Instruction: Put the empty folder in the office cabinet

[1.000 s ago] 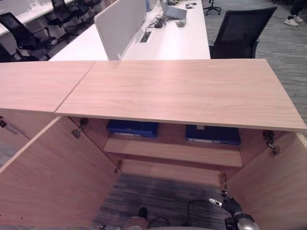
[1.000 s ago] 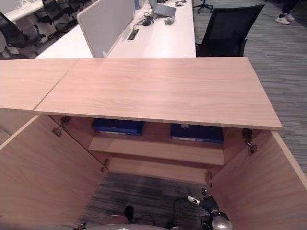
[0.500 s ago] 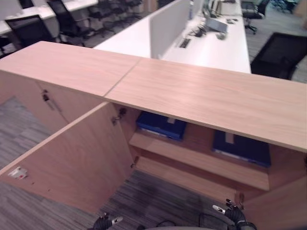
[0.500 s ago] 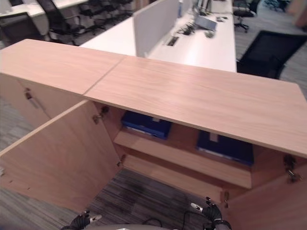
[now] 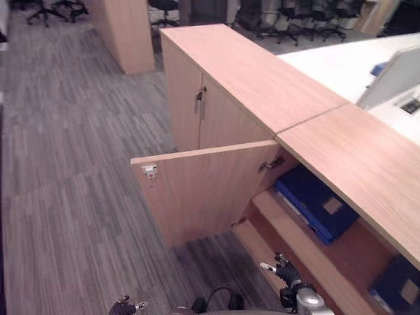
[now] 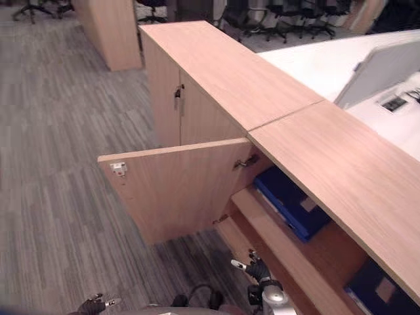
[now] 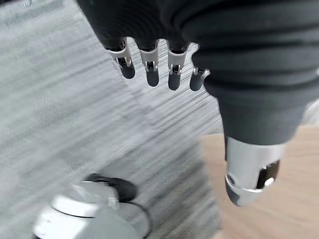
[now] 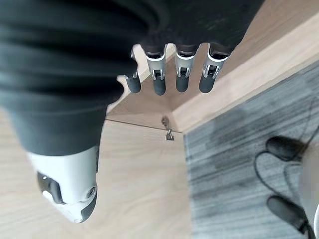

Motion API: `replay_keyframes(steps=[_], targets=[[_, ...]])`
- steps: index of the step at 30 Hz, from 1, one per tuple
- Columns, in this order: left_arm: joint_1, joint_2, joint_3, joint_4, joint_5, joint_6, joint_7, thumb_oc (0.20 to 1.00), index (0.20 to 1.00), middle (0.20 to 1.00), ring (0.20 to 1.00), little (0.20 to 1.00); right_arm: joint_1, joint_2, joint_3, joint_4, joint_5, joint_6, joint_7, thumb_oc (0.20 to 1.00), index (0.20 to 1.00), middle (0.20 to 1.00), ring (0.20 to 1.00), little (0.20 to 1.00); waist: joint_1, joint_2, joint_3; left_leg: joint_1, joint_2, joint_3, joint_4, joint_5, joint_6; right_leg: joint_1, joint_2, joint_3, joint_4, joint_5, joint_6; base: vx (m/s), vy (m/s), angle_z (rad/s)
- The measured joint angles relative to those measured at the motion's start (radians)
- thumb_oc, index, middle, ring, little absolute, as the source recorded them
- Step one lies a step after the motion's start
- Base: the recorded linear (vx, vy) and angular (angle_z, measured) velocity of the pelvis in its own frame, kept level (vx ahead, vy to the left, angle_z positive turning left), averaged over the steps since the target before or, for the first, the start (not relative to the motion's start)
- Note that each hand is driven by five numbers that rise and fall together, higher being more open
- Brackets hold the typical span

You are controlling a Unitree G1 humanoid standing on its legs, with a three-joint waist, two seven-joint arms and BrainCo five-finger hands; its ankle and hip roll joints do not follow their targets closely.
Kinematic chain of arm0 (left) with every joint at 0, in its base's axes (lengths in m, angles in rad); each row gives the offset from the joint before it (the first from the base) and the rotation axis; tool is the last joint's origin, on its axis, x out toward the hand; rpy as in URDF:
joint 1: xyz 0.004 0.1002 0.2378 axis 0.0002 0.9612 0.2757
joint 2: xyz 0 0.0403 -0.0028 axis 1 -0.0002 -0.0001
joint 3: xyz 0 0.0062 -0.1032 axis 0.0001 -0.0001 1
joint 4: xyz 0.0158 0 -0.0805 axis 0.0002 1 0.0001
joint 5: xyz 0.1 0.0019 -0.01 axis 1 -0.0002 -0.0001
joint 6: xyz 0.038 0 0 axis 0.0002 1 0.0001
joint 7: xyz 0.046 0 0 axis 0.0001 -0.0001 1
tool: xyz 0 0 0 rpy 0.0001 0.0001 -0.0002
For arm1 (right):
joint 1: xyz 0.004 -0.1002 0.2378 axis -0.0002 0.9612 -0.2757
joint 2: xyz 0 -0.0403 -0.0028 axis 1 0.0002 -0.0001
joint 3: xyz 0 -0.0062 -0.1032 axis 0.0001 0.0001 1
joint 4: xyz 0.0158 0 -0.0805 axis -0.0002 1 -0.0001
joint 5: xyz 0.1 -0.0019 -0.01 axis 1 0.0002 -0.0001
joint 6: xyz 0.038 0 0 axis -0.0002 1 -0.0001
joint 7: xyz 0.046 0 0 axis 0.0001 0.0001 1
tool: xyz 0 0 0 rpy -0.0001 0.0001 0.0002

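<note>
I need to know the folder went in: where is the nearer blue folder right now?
The blue folder lies flat on the upper shelf of the open cabinet, in the head views' right half, just inside the open door.

Wooden office cabinet (image 5: 341, 154), door (image 5: 197, 190) swung open, blue folders (image 5: 315, 203) lying flat on its shelf

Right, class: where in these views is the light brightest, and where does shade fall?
Left eye view: the white desk is brightest, while the cabinet shades its own inside, dimming the blue folder. Right wrist view: the wood panel past the right hand is evenly lit, no glare.
</note>
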Motion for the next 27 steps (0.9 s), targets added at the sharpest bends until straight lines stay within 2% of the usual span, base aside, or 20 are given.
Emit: replay_keyframes(steps=[1, 3, 7, 9, 15, 22, 27], targets=[[0.011, -0.003, -0.001, 0.0, -0.01, 0.001, -0.001, 1.0, 1.0, 1.0, 1.0, 1.0, 0.008, -0.003, -0.012, -0.008, 0.0, -0.003, 0.003, 1.0, 1.0, 1.0, 1.0, 1.0, -0.009, 0.0, -0.01, 0.008, 0.012, -0.024, 0.009, -0.003, -0.014, 0.053, 0.016, -0.03, -0.076, 0.019, 0.004, 0.04, -0.056, 0.22], [0.028, -0.011, -0.002, -0.018, -0.031, 0.001, 0.0, 1.0, 1.0, 1.0, 1.0, 1.0, 0.012, -0.017, -0.021, -0.008, -0.001, -0.002, 0.002, 1.0, 1.0, 1.0, 1.0, 1.0, -0.01, 0.002, -0.016, 0.021, 0.007, -0.031, 0.014, 0.015, -0.043, 0.139, 0.02, -0.076, -0.183, 0.057, -0.022, 0.0, -0.055, 0.62], [0.012, -0.047, -0.01, -0.107, -0.059, -0.012, 0.002, 1.0, 1.0, 1.0, 1.0, 1.0, 0.015, -0.046, -0.022, -0.008, -0.002, -0.003, 0.003, 1.0, 1.0, 1.0, 1.0, 1.0, -0.007, 0.043, -0.019, 0.039, 0.007, -0.052, 0.016, 0.015, -0.043, 0.162, 0.021, -0.114, -0.179, 0.046, -0.039, -0.01, -0.019, 0.35], [-0.01, -0.046, -0.01, -0.107, -0.07, -0.014, 0.005, 1.0, 1.0, 1.0, 1.0, 1.0, 0.013, -0.047, -0.023, -0.008, -0.003, -0.003, 0.002, 1.0, 1.0, 1.0, 1.0, 1.0, -0.01, 0.055, -0.022, 0.039, 0.008, -0.054, 0.016, 0.015, -0.043, 0.163, 0.022, -0.117, -0.18, 0.045, -0.04, 0.0, -0.005, 0.02], [-0.025, -0.044, -0.01, -0.166, -0.109, -0.032, 0.018, 1.0, 1.0, 1.0, 1.0, 1.0, 0.045, -0.046, -0.03, -0.006, -0.003, -0.004, -0.003, 1.0, 1.0, 1.0, 1.0, 1.0, -0.018, 0.057, -0.017, 0.036, 0.012, -0.044, 0.01, -0.005, -0.058, 0.159, 0.021, -0.124, -0.184, 0.044, -0.031, 0.01, 0.003, 0.03], [-0.017, -0.022, -0.009, -0.256, -0.146, -0.04, 0.028, 1.0, 1.0, 1.0, 1.0, 1.0, 0.084, -0.046, -0.03, -0.008, -0.003, -0.004, -0.004, 1.0, 1.0, 1.0, 1.0, 1.0, -0.026, 0.049, -0.023, 0.012, 0.012, 0.003, 0.009, -0.009, -0.053, 0.127, 0.017, -0.086, -0.182, 0.057, -0.012, 0.02, 0.02, -0.16], [-0.069, 0.037, -0.009, -0.344, -0.165, -0.047, 0.044, 1.0, 1.0, 1.0, 1.0, 1.0, 0.08, -0.054, -0.029, -0.013, -0.007, -0.003, 0.004, 1.0, 1.0, 1.0, 1.0, 1.0, -0.054, 0.07, -0.031, 0.019, 0.016, 0.033, 0.01, 0.004, -0.035, 0.122, 0.02, -0.068, -0.185, 0.06, -0.009, 0.02, 0.029, -0.15]])
